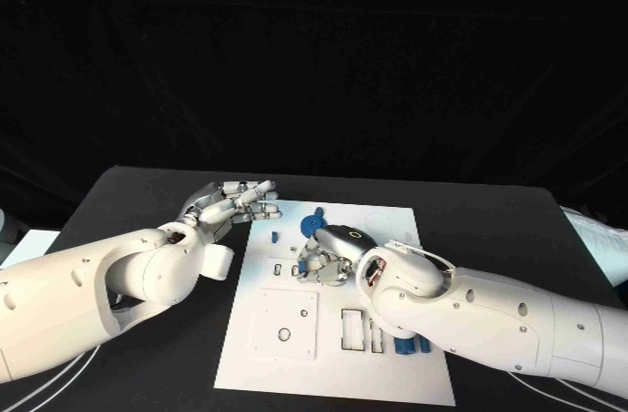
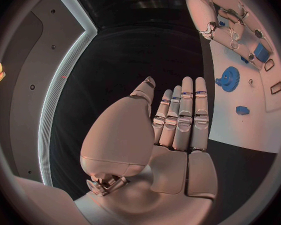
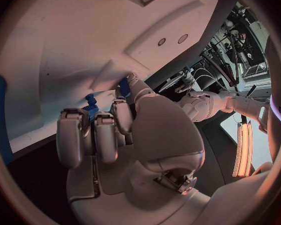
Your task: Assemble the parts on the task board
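Note:
The white task board (image 1: 393,226) lies in the middle of the black table. My right hand (image 1: 330,251) is low over the board's middle, fingers curled down, pinching a small blue part (image 3: 90,105) above the board (image 3: 65,45). A blue gear (image 1: 311,223) lies just beyond that hand, and it is also in the left wrist view as the gear (image 2: 228,77). A tiny blue piece (image 1: 274,237) sits by the board's left edge. My left hand (image 1: 236,203) hovers off the board's far left corner, fingers straight and apart, holding nothing, and appears again as the left hand (image 2: 178,120).
More blue parts (image 1: 412,344) lie near the board's right edge, under my right forearm. A raised square plate (image 1: 284,323) and several narrow slots (image 1: 353,328) occupy the board's near half. Black table (image 1: 157,194) surrounds the board.

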{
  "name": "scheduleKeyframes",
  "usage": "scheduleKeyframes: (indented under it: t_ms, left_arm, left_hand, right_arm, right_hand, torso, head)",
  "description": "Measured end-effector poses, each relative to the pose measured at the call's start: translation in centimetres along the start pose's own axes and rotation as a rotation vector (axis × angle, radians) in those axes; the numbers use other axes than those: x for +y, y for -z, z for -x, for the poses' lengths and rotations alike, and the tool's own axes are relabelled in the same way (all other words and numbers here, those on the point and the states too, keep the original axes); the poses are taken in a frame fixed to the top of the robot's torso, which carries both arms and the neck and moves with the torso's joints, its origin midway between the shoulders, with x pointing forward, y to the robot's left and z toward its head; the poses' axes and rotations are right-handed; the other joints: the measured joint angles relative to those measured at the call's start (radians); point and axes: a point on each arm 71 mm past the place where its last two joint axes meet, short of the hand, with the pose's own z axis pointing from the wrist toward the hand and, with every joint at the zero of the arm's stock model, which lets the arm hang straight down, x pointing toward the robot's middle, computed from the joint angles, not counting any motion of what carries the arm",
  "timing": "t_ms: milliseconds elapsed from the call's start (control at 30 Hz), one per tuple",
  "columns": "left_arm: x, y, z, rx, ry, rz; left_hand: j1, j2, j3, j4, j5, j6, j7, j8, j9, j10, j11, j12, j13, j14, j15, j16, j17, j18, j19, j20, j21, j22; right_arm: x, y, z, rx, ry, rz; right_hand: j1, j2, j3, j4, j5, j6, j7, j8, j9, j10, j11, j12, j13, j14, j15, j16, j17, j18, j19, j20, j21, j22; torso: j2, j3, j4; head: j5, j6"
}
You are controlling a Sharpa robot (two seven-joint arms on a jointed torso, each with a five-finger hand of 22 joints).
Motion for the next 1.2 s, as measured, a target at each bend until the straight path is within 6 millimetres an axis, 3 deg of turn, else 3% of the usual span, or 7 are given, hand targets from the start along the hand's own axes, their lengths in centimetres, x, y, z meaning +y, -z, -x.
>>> scheduleKeyframes:
  t_ms: [400, 633, 800, 900, 1033, 1200]
  left_arm:
    - [0.0, 0.0, 0.0, 0.002, 0.001, 0.000]
    - [0.0, 0.0, 0.0, 0.002, 0.001, 0.001]
    - [0.0, 0.0, 0.0, 0.003, 0.001, 0.001]
    - [0.0, 0.0, 0.0, 0.003, 0.001, 0.001]
    - [0.1, -0.1, 0.0, 0.004, 0.001, 0.001]
    - [0.1, -0.1, 0.0, 0.005, 0.001, 0.003]
  left_hand:
    - [0.000, 0.000, 0.000, 0.000, 0.000, 0.000, 0.000, 0.000, 0.000, 0.000, 0.000, 0.000, 0.000, 0.000, 0.000, 0.000, 0.001, 0.000, 0.000, 0.000, 0.000, 0.000]
    - [0.000, 0.000, 0.000, 0.000, 0.000, 0.000, 0.000, 0.000, 0.000, 0.000, 0.000, 0.000, 0.000, 0.000, 0.000, 0.000, 0.001, 0.000, 0.000, 0.000, 0.000, 0.000]
    - [0.000, 0.000, 0.000, 0.000, 0.000, 0.000, 0.000, 0.000, 0.000, 0.000, 0.000, 0.000, 0.000, 0.000, 0.000, 0.000, 0.001, 0.000, 0.000, 0.000, 0.000, -0.001]
    - [0.000, 0.000, 0.000, 0.000, 0.000, 0.000, 0.000, 0.000, 0.000, 0.000, 0.000, 0.000, 0.000, 0.000, 0.000, 0.000, 0.001, 0.000, 0.000, 0.000, 0.000, -0.001]
    - [0.000, 0.000, 0.000, 0.000, 0.000, 0.000, 0.000, -0.004, 0.000, 0.000, 0.000, 0.000, 0.000, 0.000, 0.000, 0.000, 0.002, 0.000, 0.000, 0.000, 0.000, -0.001]
    - [0.000, 0.000, 0.003, -0.003, 0.000, 0.000, 0.000, -0.004, 0.000, 0.000, 0.000, 0.000, 0.000, 0.016, 0.000, -0.004, 0.010, 0.000, 0.016, 0.001, 0.000, -0.001]
  right_arm:
    - [0.1, 0.1, 0.0, -0.003, 0.026, 0.002]
    - [0.1, 0.1, -0.1, -0.005, 0.033, 0.001]
    - [0.1, 0.2, -0.2, -0.012, 0.030, 0.000]
    - [0.2, 0.4, -0.4, -0.022, 0.020, 0.003]
    - [-0.1, 0.6, -0.3, -0.062, 0.000, 0.002]
    - [0.3, 1.2, 0.7, -0.134, -0.053, 0.058]
  right_hand:
    - [-0.007, -0.015, -0.006, 0.005, 0.000, -0.012, 0.004, 0.000, -0.003, -0.011, 0.004, -0.024, -0.129, -0.003, 0.004, 0.000, 0.000, 0.000, 0.000, 0.007, -0.004, -0.003]
    - [-0.034, -0.042, -0.030, 0.023, 0.027, -0.044, 0.008, -0.001, -0.006, -0.033, 0.009, -0.069, -0.157, 0.000, 0.007, 0.000, 0.000, 0.000, -0.007, 0.014, -0.010, -0.012]
    - [-0.054, -0.064, -0.065, 0.050, 0.033, -0.093, 0.014, 0.001, -0.004, -0.073, 0.020, -0.131, -0.202, 0.000, 0.014, 0.000, 0.001, 0.000, -0.009, 0.019, -0.014, -0.019]
    - [-0.042, -0.087, -0.097, 0.082, 0.033, -0.158, 0.034, -0.009, -0.012, -0.082, 0.029, -0.130, -0.208, 0.000, 0.029, 0.000, 0.001, 0.000, -0.010, 0.032, -0.018, -0.024]
    - [-0.026, -0.103, -0.120, 0.120, 0.039, -0.167, 0.035, -0.003, -0.007, -0.082, 0.029, -0.114, -0.209, 0.000, 0.029, 0.000, 0.001, 0.000, -0.010, 0.032, -0.018, -0.027]
    - [-0.003, -0.095, -0.128, 0.143, 0.039, -0.167, 0.035, -0.003, -0.007, -0.077, 0.034, -0.087, -0.199, 0.000, 0.029, 0.000, 0.000, 0.000, -0.010, 0.032, -0.018, -0.027]
  torso:
    - [0.000, -0.0002, 0.0009]
    - [0.000, -0.0002, 0.0007]
    - [0.000, -0.0002, 0.0008]
    - [0.000, -0.0002, 0.0010]
    - [0.000, -0.0002, 0.0016]
    - [-0.001, 0.0001, 0.0018]
  head:
    - [-0.001, 0.001]
    - [0.000, -0.001]
    - [-0.001, 0.000]
    - [-0.002, 0.001]
    - [-0.002, 0.003]
    - [-0.002, 0.005]
